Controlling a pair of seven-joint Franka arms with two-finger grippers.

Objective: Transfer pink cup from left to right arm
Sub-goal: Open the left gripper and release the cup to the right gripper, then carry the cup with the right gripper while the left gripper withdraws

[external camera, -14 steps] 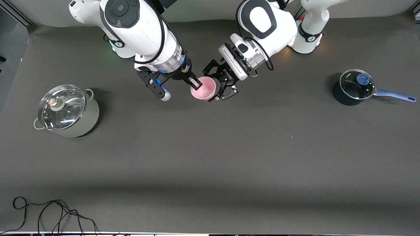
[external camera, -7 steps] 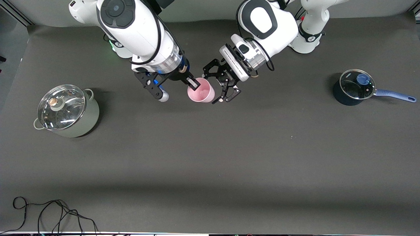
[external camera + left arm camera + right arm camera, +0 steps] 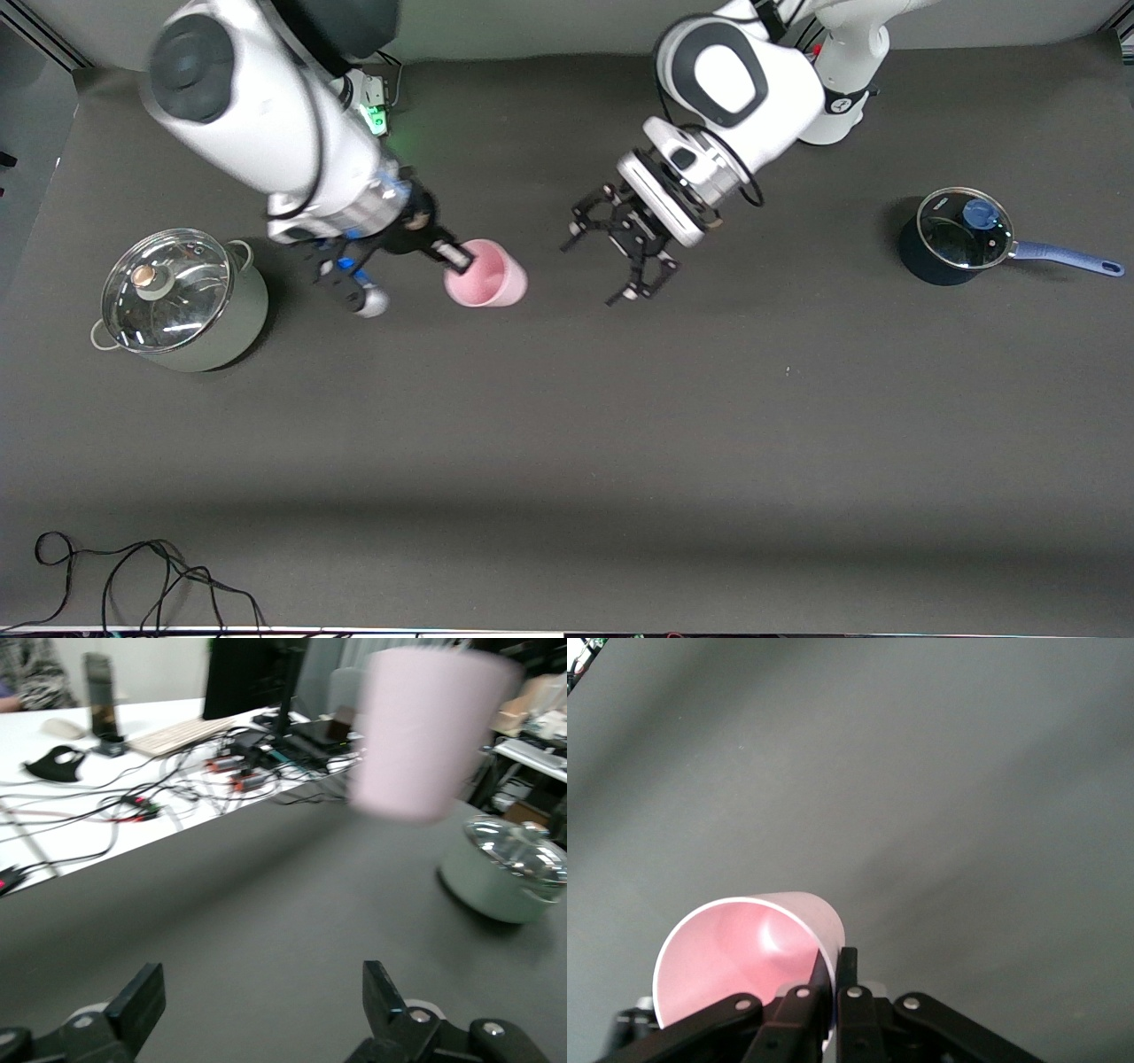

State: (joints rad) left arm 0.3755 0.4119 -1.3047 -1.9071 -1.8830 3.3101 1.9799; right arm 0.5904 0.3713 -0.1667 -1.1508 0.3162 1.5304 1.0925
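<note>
The pink cup (image 3: 489, 276) hangs tilted in the air over the table. My right gripper (image 3: 458, 257) is shut on its rim, one finger inside and one outside. The right wrist view shows the cup's pink inside (image 3: 740, 957) with my right gripper (image 3: 835, 961) pinching its wall. My left gripper (image 3: 589, 275), a black claw, is open and empty, apart from the cup and over bare table. The left wrist view shows its open, empty gripper (image 3: 263, 992) and the cup (image 3: 425, 735) blurred farther off.
A pale green pot with a glass lid (image 3: 182, 301) stands at the right arm's end of the table and shows in the left wrist view (image 3: 505, 873). A dark blue saucepan with lid (image 3: 957, 237) stands at the left arm's end. Black cables (image 3: 133, 576) lie at the table's near edge.
My left gripper has let go of the cup, opened and drawn back. My right arm has carried the cup toward the right arm's end of the table.
</note>
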